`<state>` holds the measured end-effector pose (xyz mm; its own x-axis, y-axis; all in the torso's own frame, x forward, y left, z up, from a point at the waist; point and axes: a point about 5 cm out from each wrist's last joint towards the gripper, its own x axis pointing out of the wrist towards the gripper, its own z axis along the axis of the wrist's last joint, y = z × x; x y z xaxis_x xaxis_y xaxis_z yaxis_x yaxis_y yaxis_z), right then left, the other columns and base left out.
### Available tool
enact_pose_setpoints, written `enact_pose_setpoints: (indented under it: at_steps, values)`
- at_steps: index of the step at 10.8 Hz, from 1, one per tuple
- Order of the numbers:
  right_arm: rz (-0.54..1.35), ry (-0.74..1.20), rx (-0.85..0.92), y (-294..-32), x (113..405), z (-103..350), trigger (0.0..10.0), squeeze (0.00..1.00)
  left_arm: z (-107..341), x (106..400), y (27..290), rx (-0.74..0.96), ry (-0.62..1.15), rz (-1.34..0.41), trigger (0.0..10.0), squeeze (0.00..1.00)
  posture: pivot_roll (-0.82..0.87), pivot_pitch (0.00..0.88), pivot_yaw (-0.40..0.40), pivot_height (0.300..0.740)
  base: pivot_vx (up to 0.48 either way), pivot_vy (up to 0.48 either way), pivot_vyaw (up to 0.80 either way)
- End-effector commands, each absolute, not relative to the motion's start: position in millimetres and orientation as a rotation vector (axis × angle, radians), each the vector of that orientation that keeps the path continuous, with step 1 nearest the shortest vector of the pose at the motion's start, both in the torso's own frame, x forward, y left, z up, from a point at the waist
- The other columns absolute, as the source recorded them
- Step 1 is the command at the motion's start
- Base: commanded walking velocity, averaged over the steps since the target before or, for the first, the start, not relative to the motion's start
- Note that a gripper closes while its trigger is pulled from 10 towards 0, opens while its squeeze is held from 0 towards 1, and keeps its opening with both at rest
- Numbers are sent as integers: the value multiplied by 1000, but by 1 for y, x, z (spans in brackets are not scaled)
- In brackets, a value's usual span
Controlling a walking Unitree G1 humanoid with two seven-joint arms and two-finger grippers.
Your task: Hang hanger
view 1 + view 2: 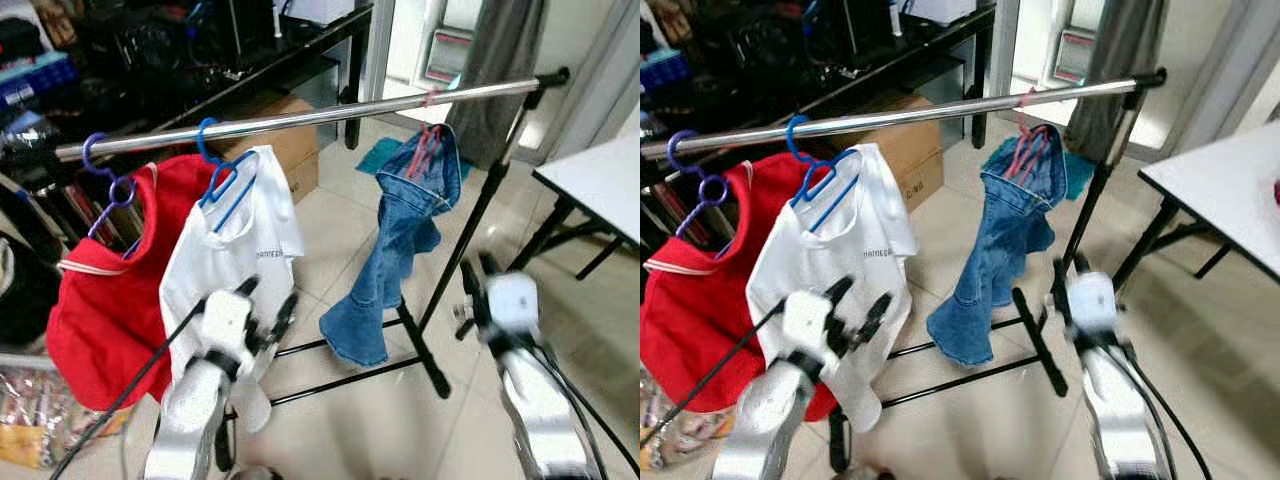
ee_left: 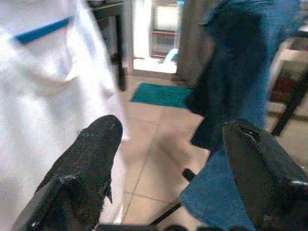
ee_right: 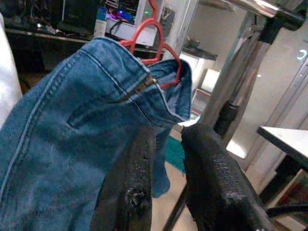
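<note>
Rail (image 1: 300, 118): silver bar on a black stand (image 1: 470, 230), crossing the head views from the robot's left up to its right. Three garments hang from it.

Red top (image 1: 105, 300): farthest left on the rail, on a purple hanger (image 1: 105, 185).

White shirt (image 1: 235, 265): next along, on a blue hanger (image 1: 225, 180) hooked over the rail. Small dark lettering on the chest, too small to read.

Jeans (image 1: 400, 240): towards the right end, on a pink hanger (image 1: 428, 140), legs trailing close to the floor (image 1: 340, 210).

Left hand (image 1: 268, 312): raised in front of the white shirt's lower part. Fingers spread wide, nothing between them. The left wrist view shows this plainly: two black fingers (image 2: 89, 159) well apart, white cloth with a blue hanger bar on one side, denim on the other, and a teal mat (image 2: 161, 95) on the tiles beyond.

Right hand (image 1: 476, 272): raised near the stand's leaning post, below and to the right of the jeans. In the right wrist view its fingers (image 3: 211, 178) stand a narrow gap apart, gripping nothing, with the jeans' waistband and the pink hanger's loops close ahead; that view also shows the rail's black end cap (image 3: 288, 18).

Surface (image 1: 600, 185): white top on black legs, at the right edge.

Room: pale tiled floor, a cardboard box (image 1: 290, 140) behind the rail, black shelving (image 1: 200, 50) with cluttered goods behind, a doorway with grey curtain at the back.
</note>
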<state>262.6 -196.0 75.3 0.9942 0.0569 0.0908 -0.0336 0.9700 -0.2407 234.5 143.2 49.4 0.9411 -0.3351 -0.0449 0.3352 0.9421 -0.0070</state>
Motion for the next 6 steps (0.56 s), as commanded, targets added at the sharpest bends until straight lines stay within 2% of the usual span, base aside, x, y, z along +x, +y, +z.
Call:
enact_pose_setpoints:
  at_steps: [1, 3, 5, 6]
  values:
    - [50, -93, -212, -195, 267, 77, 10000, 0, 55, 234, 147, -9, 12, -290, 10000, 0, 195, 18, -1, 740, 0, 0, 0]
    - [158, -116, -199, -179, 276, 82, 10000, 0, 57, 230, 147, -22, -4, -240, 10000, 0, 238, 17, -28, 740, 0, 0, 0]
    - [168, -138, -173, -173, 288, 90, 10000, 0, 63, 233, 151, -4, -33, -190, 10000, 0, 277, 11, -53, 740, 0, 0, 0]
    - [166, -165, -146, -168, 292, 98, 10000, 0, 71, 238, 151, 61, -81, -193, 10000, 0, 282, 13, -52, 740, 0, 0, 0]
